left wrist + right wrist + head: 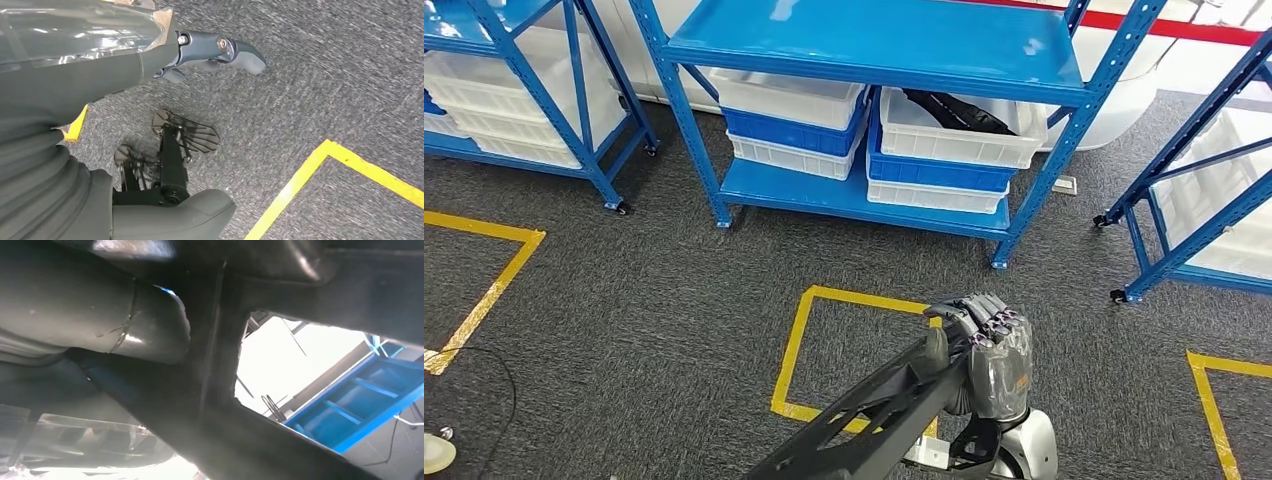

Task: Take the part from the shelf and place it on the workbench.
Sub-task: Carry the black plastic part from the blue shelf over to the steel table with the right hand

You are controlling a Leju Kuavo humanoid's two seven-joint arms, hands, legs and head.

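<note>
Part (874,420), long black frame, is running diagonally, far end up by right hand (994,355), fingers wrapping it; left hand (200,60) is hanging slack, holding nothing.

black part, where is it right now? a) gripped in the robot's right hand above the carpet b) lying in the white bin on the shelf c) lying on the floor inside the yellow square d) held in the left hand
a: the head view shows the right hand wrapped around the black part above the grey carpet.
</note>
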